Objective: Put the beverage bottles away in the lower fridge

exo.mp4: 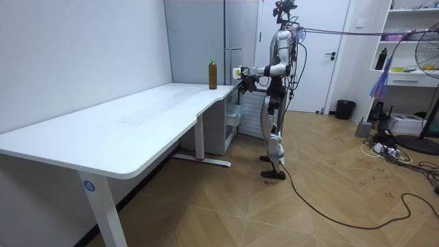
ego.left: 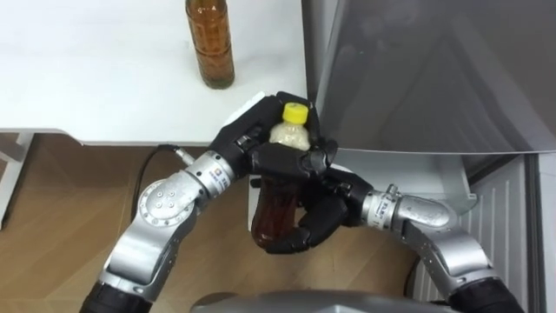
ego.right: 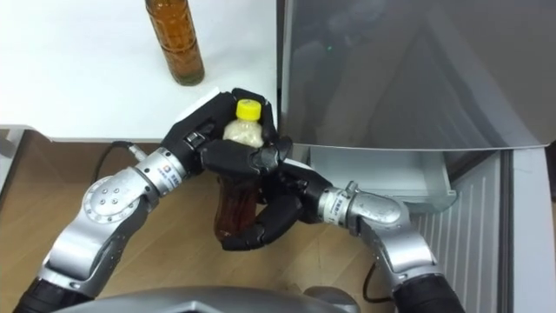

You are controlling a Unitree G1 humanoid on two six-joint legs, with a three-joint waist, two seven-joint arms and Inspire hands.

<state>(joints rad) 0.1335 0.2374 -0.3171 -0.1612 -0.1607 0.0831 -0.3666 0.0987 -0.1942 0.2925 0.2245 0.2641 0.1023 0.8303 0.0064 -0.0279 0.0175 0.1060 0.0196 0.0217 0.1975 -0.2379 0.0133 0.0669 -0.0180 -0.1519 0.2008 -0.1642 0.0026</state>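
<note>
Amber drink fills the held bottle (ego.left: 276,213), which has a yellow cap (ego.left: 296,112) and hangs in the air just off the near right corner of the white table (ego.left: 104,78), close to the grey fridge (ego.left: 434,69). The left hand (ego.left: 252,143) has its fingers curled round the bottle's upper part, below the cap. The right hand (ego.left: 317,217) cups the lower part, fingers still open under and beside it. Only the left hand is gripping it.

This looks like a pass from one hand to the other, and that is where it could fail. If one hand lets go before the other has a firm hold, the smooth bottle could slip and drop to the wooden floor. The fridge's corner is just beside the hands, so a swing to the right could knock the bottle against it. The pale lower compartment (ego.right: 382,169) sits low and to the right, so the reach down could tip the bottle.

There are two bottles: the one held, and a second bottle (ego.left: 211,48) standing upright on the table, farther off. There is one table, one fridge and two hands.
</note>
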